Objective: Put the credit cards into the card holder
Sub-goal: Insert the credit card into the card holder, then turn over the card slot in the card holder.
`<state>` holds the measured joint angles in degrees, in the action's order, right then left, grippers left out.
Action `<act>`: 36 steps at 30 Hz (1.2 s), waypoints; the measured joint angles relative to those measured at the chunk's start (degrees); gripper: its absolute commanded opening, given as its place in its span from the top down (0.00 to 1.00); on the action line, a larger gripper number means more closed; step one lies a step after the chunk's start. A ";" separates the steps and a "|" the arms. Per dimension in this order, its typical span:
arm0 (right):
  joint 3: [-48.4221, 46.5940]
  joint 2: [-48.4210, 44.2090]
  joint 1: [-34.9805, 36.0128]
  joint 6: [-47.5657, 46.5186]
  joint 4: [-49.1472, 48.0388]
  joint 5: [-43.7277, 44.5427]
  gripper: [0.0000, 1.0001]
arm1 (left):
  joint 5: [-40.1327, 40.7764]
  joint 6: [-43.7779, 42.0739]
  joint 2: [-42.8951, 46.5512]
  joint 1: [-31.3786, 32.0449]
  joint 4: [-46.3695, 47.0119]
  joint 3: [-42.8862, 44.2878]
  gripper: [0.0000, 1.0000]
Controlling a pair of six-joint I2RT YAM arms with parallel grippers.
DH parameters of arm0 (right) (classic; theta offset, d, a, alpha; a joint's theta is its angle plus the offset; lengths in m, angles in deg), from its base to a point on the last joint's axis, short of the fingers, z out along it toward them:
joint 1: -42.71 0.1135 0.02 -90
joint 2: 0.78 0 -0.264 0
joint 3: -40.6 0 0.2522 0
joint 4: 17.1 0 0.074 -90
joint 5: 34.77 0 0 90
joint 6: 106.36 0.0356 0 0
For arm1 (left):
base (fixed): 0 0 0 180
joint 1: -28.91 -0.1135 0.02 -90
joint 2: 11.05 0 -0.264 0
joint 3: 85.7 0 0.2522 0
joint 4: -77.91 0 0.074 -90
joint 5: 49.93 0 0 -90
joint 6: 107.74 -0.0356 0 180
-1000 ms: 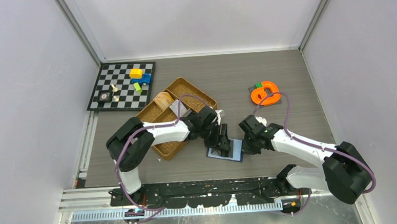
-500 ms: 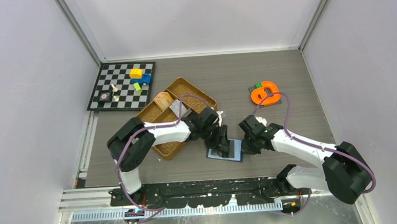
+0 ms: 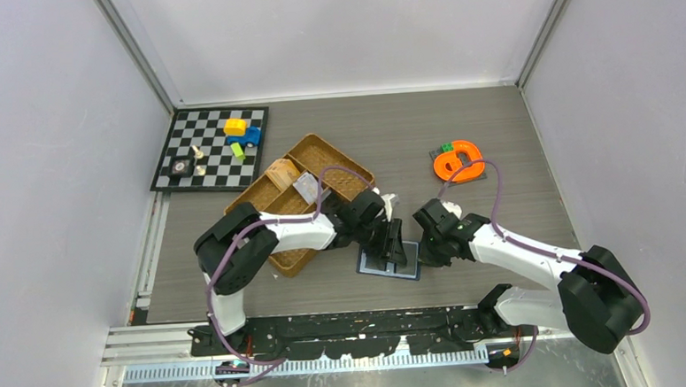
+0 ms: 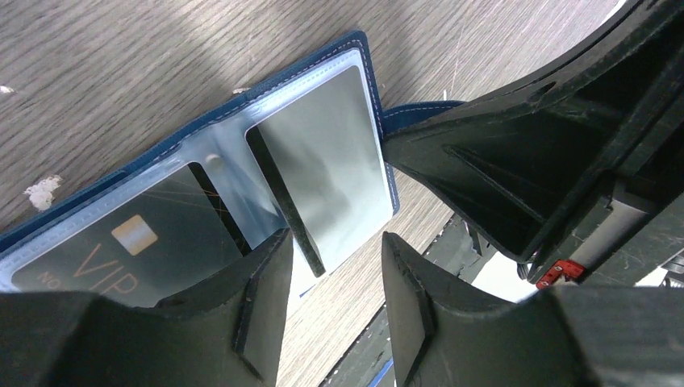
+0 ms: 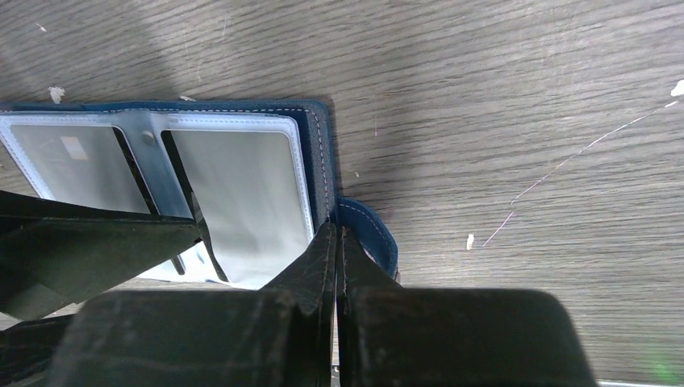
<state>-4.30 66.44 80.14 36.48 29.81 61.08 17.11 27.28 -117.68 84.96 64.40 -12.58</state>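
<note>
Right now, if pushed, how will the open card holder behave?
Probably floppy: the card holder lies open flat with thin clear sleeves. Likely light enough to slide on the table, though the shut right gripper at its edge may pin it. Sleeves look glossy, perhaps slippery.

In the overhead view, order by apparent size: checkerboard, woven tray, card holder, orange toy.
1. woven tray, narrowly; the left arm covers part.
2. checkerboard.
3. card holder and orange toy: too alike to rank, the holder being partly hidden.

card holder (image 3: 407, 268) 1 | VIP card (image 4: 121, 258) 1 | tray (image 3: 319, 141) 1 | chessboard (image 3: 203, 130) 1
</note>
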 measured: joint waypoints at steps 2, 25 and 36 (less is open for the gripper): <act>0.02 -0.02 0.00 0.04 0.00 -0.02 0.99 | 0.02 0.00 -0.13 0.11 0.31 0.00 0.54; -2.71 -10.80 0.00 0.52 5.62 -1.62 0.70 | 15.69 -5.81 12.96 0.90 -16.96 -0.42 0.36; 0.83 -5.40 0.00 1.49 0.63 -3.67 0.71 | 19.93 -6.54 10.69 0.90 -20.74 -0.50 0.36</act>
<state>-3.47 61.04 80.14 37.97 30.44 57.40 37.04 20.74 -107.00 85.85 43.66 -13.09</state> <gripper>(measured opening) 0.290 0.639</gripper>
